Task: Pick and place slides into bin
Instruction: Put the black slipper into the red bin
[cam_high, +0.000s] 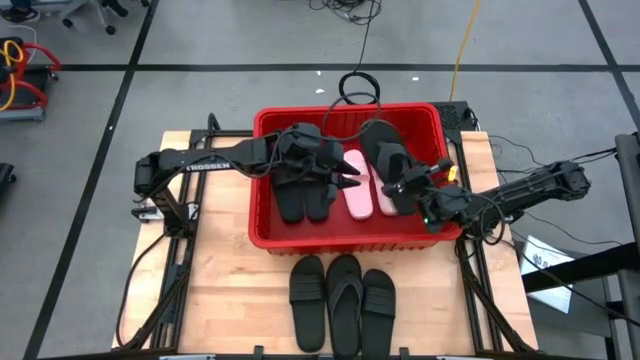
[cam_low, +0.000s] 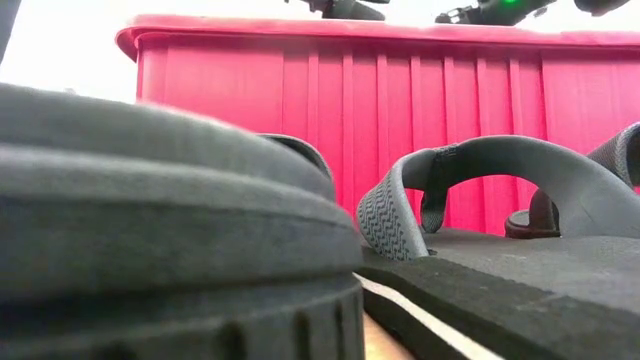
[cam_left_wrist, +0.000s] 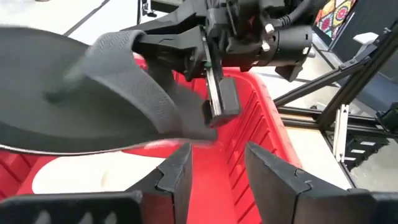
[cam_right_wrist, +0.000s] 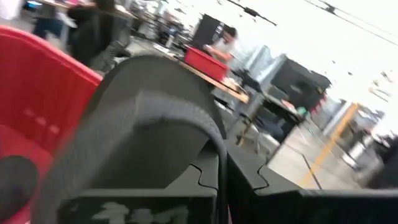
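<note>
A black slide (cam_high: 398, 170) is held clenched in the right pincer (cam_high: 412, 186) over the red bin (cam_high: 262, 232); release is called for next (left pincer (cam_left_wrist: 214, 168) released).

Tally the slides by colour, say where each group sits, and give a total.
Black slides inside the red bin: 3, one held by the right gripper
Pale pink slides inside the bin: 2
Black slides on the table: 3
Total: 8
</note>
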